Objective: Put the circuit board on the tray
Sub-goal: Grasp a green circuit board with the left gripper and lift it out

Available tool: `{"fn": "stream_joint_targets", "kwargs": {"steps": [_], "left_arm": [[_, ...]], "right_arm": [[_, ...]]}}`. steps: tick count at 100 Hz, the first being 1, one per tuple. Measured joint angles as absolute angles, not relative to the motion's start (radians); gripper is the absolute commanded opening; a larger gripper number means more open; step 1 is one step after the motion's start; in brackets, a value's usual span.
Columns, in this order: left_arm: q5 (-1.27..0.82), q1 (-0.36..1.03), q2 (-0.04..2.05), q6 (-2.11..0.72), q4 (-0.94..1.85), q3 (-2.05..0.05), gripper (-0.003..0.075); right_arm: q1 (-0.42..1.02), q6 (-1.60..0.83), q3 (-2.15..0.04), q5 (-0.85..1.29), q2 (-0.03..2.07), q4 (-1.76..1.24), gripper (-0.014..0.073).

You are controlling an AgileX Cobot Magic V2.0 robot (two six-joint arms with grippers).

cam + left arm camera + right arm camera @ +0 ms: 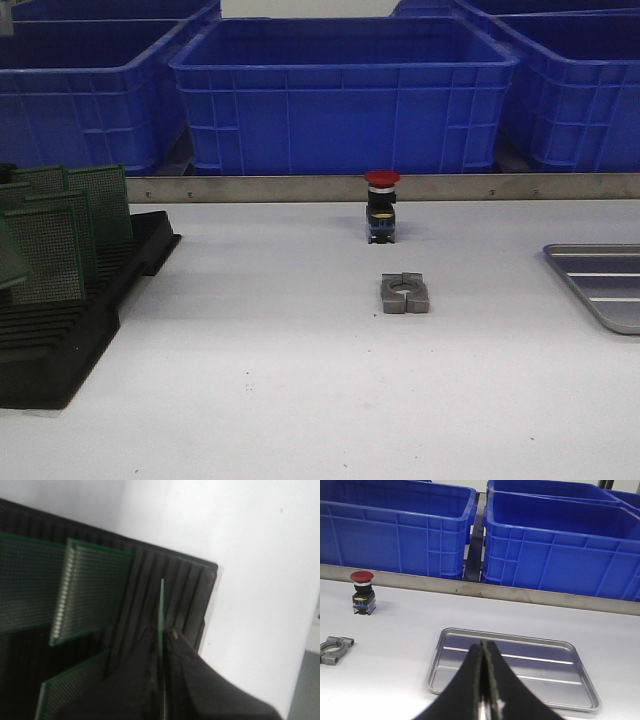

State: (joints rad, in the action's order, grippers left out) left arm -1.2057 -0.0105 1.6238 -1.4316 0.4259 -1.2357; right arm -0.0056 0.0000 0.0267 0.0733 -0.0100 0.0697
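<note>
Left gripper (162, 645): pinched on circuit board (161, 610), edge-on above black rack (165, 575). Right gripper (485, 680): fingers pressed together, empty, over tray (555, 660). Lift board straight, clearing slots, before carrying rightward

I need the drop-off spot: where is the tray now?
In the front view the tray lies at the table's far right edge, partly out of frame, right of the grey clamp.

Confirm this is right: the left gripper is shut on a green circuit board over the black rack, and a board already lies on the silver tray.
One part is wrong. The right wrist view shows the tray holding no board. The rest holds: the left gripper is shut on a circuit board seen edge-on over the black rack.
</note>
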Motion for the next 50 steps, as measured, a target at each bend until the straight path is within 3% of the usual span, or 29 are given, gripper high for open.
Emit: {"fn": "stream_joint_targets", "kwargs": {"steps": [17,50], "left_arm": [[-1.209,0.029,1.603,-1.432,0.573,-1.249,-0.002],[-1.213,0.238,1.603,-1.43,0.768,-1.249,-0.002]], "right_arm": [[-0.006,0.0,0.027,0.073,-0.01,0.07,-0.006],[-0.006,0.0,0.027,0.073,-0.01,0.07,-0.006]]}}
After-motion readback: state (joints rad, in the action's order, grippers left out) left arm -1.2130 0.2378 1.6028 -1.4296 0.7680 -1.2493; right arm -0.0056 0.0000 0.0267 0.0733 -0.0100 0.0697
